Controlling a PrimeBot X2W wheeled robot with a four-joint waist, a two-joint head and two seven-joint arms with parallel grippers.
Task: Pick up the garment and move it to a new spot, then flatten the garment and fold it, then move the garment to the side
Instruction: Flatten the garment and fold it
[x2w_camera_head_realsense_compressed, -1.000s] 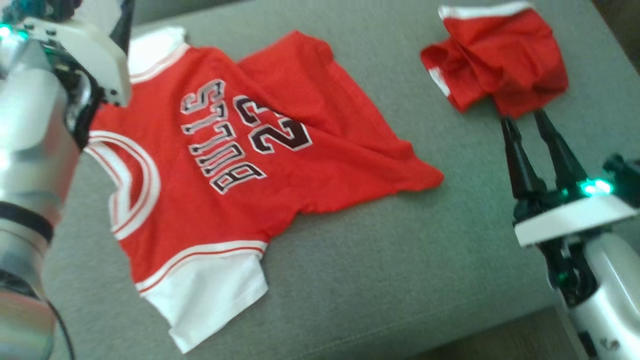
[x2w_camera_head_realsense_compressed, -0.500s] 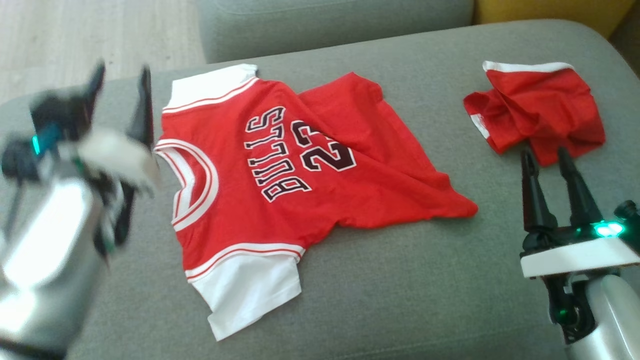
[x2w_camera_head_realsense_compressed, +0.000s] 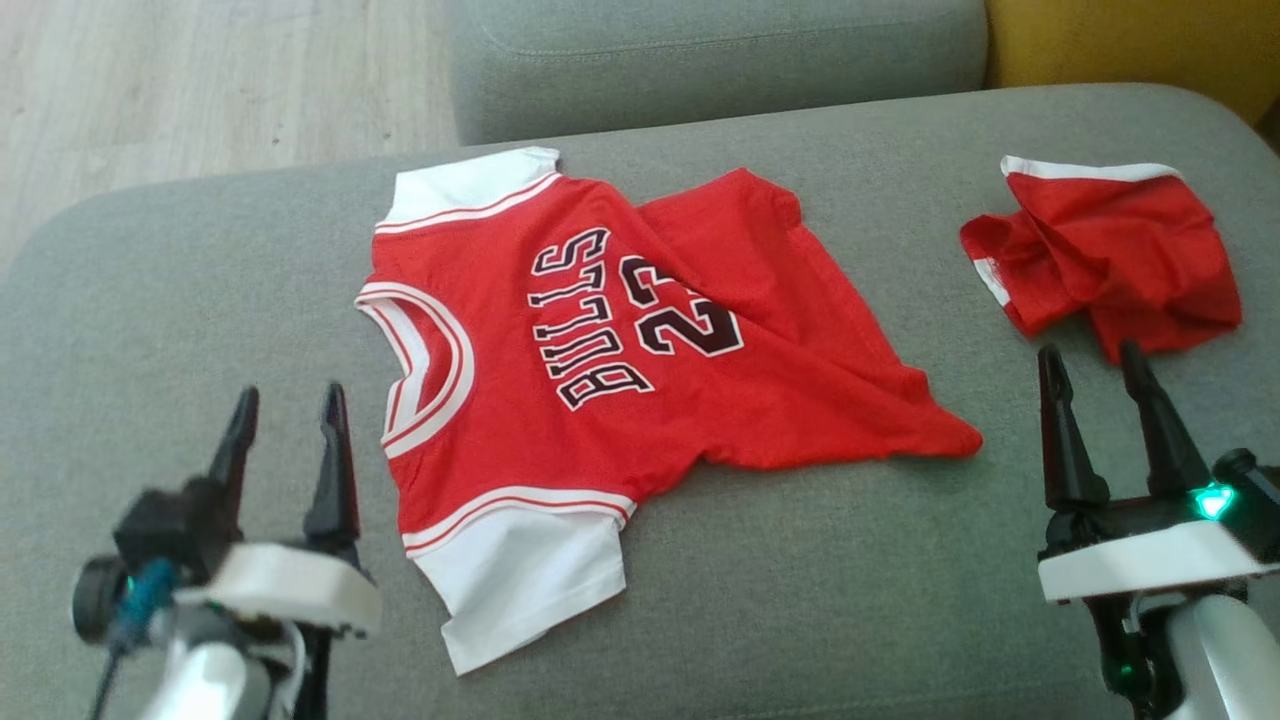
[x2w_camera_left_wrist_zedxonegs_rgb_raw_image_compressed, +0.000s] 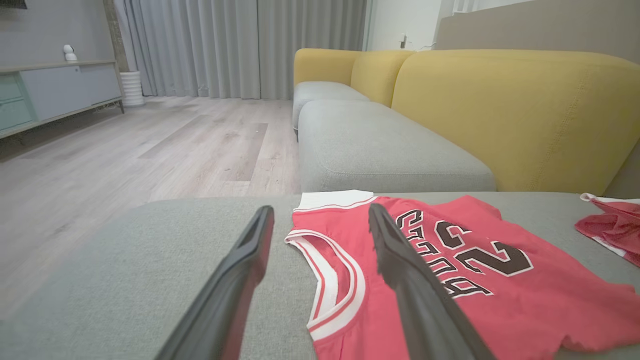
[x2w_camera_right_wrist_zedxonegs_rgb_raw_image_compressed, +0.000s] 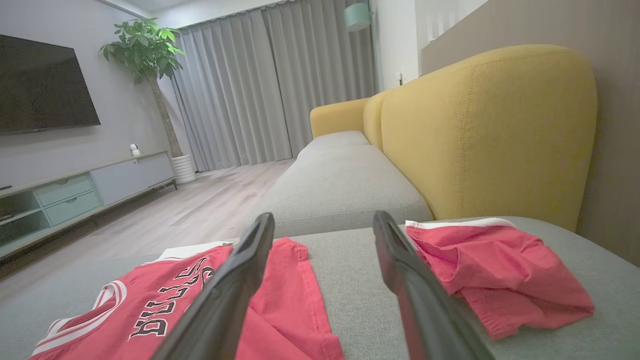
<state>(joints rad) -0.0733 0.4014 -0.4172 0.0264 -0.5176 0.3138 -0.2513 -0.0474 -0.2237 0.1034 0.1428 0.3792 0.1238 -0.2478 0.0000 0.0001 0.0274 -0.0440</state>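
- The garment, a red jersey (x2w_camera_head_realsense_compressed: 640, 340), lies face up on the grey seat cushion (x2w_camera_head_realsense_compressed: 180, 260), roughly in the middle of the head view.
- Its chest print reads "BULLS" in black letters edged in white, with the number "23" under the word. The print is turned sideways to the robot.
- The white-trimmed neckline (x2w_camera_head_realsense_compressed: 425, 365) points toward the robot's left, and the hem (x2w_camera_head_realsense_compressed: 900, 420) points right, where the cloth is creased and one corner runs out to a point.
- One white sleeve (x2w_camera_head_realsense_compressed: 470, 185) lies at the far edge of the jersey and the other white sleeve (x2w_camera_head_realsense_compressed: 530, 580) at the near edge.
- The left gripper (x2w_camera_head_realsense_compressed: 290, 392) hovers just beside the neckline with its two dark fingers spread apart and nothing between them.
- The right gripper (x2w_camera_head_realsense_compressed: 1089, 352) is likewise spread wide and grasps nothing. It is to the right of the hem, apart from the jersey.
- Crumpled red shorts (x2w_camera_head_realsense_compressed: 1110, 260) with white trim lie just beyond the right fingertips. Whether they touch cannot be told.
- A yellow backrest (x2w_camera_right_wrist_zedxonegs_rgb_raw_image_compressed: 480, 130) rises behind the cushion.
- Across the wooden floor (x2w_camera_head_realsense_compressed: 200, 90) stand a dark television (x2w_camera_right_wrist_zedxonegs_rgb_raw_image_compressed: 45, 90), a potted plant (x2w_camera_right_wrist_zedxonegs_rgb_raw_image_compressed: 142, 50), grey curtains (x2w_camera_right_wrist_zedxonegs_rgb_raw_image_compressed: 260, 85) and a low cabinet (x2w_camera_right_wrist_zedxonegs_rgb_raw_image_compressed: 75, 195).
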